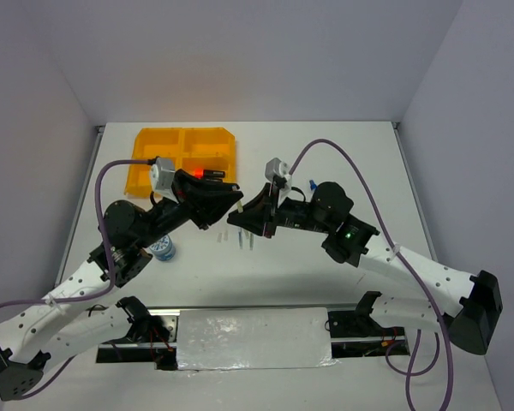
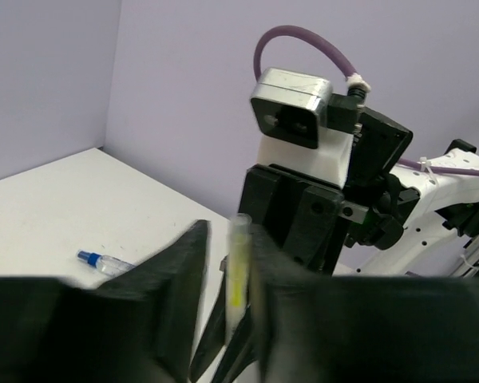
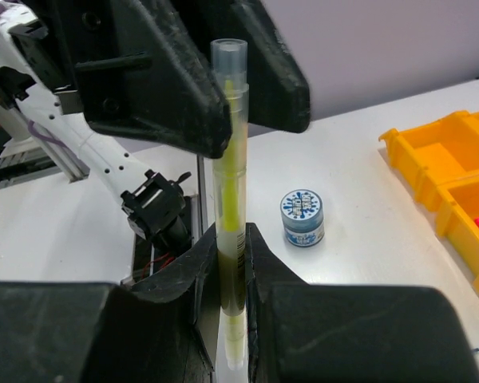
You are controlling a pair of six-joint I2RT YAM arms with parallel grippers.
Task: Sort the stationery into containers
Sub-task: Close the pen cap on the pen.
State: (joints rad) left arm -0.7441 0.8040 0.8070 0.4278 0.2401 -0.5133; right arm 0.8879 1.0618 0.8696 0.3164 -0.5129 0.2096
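– Top external view: what is being shown at the left of the desk (image 1: 360, 154)?

– The orange-yellow tray (image 1: 158, 141) is being seen at the far left. A red-capped marker (image 1: 207, 172) is lying in its near right compartment. Nearer the arms, a round grey-blue jar (image 1: 163, 249) is standing on the desk, just beside the left arm and apart from the tray.

– And at the middle?

– The pale stick (image 3: 230, 159), clear with a yellow core, is being held off the desk between the two pincers. One end of it is being pinched by the right pincer (image 3: 227, 239), whose fingers are being pressed against both of its sides.

– Is it being gripped by the left pincer (image 2: 227, 239) as well?

– Its other end is being straddled by that pincer, which is being closed. In the left wrist view a gap is being shown between one finger and the stick, while the other finger is lying just against it.

– What is being seen further right?

– A few thin pale items (image 1: 242, 238) are lying on the desk under the pincers, too small to be named. A blue-capped clear bottle (image 2: 104, 262) is lying on its side on the desk, beyond the pincers in the left wrist view.
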